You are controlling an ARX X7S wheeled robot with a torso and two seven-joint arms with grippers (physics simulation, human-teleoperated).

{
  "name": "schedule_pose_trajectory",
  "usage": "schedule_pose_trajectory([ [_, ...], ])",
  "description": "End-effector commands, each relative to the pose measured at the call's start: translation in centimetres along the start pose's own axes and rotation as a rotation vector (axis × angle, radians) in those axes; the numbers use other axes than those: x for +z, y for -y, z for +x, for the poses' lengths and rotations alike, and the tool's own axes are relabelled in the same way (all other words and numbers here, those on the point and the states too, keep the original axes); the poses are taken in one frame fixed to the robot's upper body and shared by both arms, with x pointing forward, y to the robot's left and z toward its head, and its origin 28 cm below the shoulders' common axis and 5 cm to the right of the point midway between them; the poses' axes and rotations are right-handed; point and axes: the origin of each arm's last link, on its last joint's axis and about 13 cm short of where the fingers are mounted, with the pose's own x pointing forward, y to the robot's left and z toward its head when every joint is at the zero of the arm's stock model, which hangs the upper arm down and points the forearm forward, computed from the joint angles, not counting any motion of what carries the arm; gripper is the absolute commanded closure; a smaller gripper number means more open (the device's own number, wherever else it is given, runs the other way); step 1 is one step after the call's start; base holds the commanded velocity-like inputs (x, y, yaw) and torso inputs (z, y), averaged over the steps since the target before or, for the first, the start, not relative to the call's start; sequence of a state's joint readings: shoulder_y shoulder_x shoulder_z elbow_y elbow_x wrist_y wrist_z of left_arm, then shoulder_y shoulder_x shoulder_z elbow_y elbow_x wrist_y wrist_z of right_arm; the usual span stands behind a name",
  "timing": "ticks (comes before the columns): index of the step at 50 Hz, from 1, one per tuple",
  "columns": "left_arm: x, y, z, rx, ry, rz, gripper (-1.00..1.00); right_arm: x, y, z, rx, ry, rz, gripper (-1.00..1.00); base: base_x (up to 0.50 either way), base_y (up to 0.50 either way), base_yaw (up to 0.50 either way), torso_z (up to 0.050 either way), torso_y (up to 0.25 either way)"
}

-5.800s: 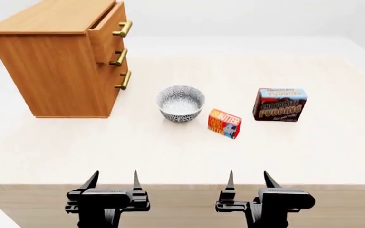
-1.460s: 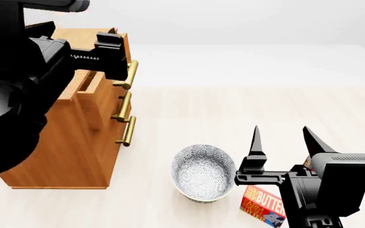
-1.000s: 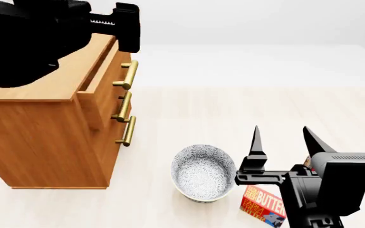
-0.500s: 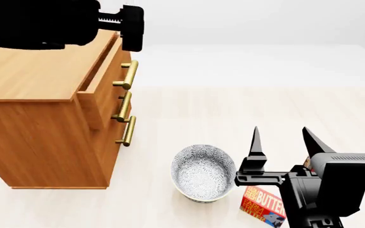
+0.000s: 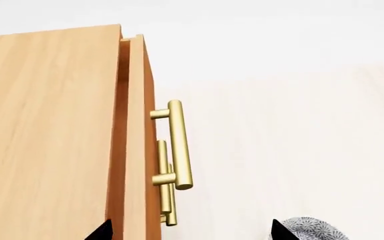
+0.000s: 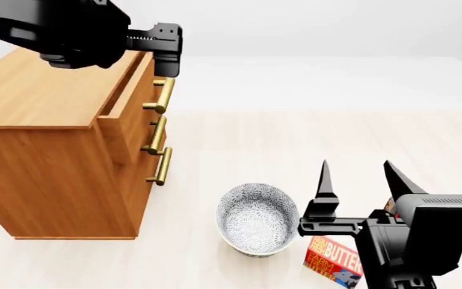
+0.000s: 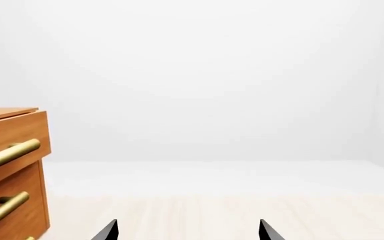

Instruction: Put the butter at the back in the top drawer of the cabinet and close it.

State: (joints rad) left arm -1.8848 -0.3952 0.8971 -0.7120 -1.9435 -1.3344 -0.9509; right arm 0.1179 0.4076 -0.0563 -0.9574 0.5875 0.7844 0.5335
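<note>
Boxy light-brown wooden cabinet on pale desk; top drawer slightly ajar, brass bar handle showing. Left gripper above cabinet's top front edge, over handle, fingers spread, empty. Patterned grey-white bowl right of cabinet. Red-orange butter box beside bowl, farther from cabinet. Right gripper above butter, released, empty.

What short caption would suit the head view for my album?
Left pincer above the top drawer, slightly ajar; right pincer open near the bowl and butter.
</note>
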Motion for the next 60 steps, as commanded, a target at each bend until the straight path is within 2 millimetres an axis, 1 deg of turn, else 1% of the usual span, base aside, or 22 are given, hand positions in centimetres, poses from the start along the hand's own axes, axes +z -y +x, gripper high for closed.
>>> schedule_pose_trajectory([
  [1,0.2,0.0,0.5,-0.004,-0.082,0.001,-1.0,0.1,0.1,0.0,-0.001,0.004,0.004,-1.0,0.0,0.0,0.0,0.0,0.0],
  [18,0.5,-0.1,1.2,-0.019,-0.159,0.003,-1.0,0.1,0.1,-0.1,-0.003,0.007,0.007,-1.0,0.0,0.0,0.0,0.0,0.0],
  [41,0.5,-0.1,2.0,0.035,-0.175,0.013,-1.0,0.1,0.2,-0.1,-0.004,0.006,0.011,-1.0,0.0,0.0,0.0,0.0,0.0],
  [60,0.0,-0.1,3.5,0.041,-0.201,0.012,-1.0,0.0,0.3,-0.1,-0.004,0.005,0.015,-1.0,0.0,0.0,0.0,0.0,0.0],
])
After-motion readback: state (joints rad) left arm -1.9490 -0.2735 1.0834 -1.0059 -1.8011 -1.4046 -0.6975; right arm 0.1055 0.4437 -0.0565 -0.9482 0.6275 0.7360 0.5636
